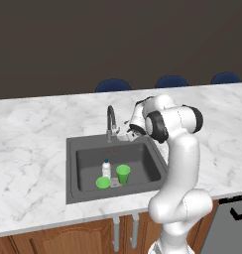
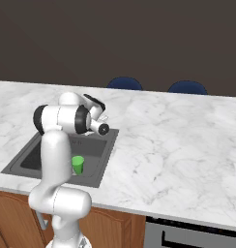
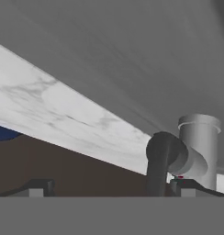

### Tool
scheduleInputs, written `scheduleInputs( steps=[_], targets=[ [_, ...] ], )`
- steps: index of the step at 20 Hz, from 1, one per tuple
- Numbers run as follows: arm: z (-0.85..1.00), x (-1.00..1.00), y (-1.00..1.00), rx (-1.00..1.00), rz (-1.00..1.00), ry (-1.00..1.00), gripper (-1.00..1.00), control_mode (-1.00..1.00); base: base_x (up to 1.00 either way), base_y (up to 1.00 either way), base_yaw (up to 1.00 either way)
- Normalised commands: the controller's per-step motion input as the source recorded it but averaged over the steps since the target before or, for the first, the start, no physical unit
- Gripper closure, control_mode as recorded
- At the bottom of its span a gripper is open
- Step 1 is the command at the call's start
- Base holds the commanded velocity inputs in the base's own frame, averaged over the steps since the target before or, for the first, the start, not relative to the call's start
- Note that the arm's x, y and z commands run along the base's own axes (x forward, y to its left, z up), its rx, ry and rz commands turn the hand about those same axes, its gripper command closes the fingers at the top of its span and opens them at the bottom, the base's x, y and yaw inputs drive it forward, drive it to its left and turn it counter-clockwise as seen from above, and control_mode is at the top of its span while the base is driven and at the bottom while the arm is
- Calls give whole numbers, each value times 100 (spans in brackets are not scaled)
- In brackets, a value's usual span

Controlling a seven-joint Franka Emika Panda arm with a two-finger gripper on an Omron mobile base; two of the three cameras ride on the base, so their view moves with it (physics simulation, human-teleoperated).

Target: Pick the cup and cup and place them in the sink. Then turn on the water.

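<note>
Beside the gooseneck tap at the sink's back rim: end effector, fingers spread wide, holding nothing. Within the basin: one green cup upright, second green cup beside a blue-capped white bottle. Surrounded by white marble worktop.

the white arm rises from the lower right of the left base view, bends at a dark-jointed elbow near the centre right and reaches left toward the middle of the frame. the gripper sits just left of the wrist, jaws spread wide with nothing between them. in the hand view both fingertips poke up along the bottom edge.
</note>
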Motion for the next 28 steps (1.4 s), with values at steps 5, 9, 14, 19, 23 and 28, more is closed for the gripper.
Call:
scheduleInputs(
  steps=[5,9,14,19,23,28],
  targets=[
    [-8,29,0,0,-1,0,-100,-100,0,0,0],
    [0,18,0,0,-3,2,-100,-100,0,0,0],
    [0,18,0,0,-4,3,-100,-100,0,0,0],
    [5,14,0,2,-4,4,-100,-100,0,0,0],
    [19,0,-3,5,-3,1,-100,-100,0,0,0],
    [20,0,-6,5,-2,0,-100,-100,0,0,0]
  ],
)
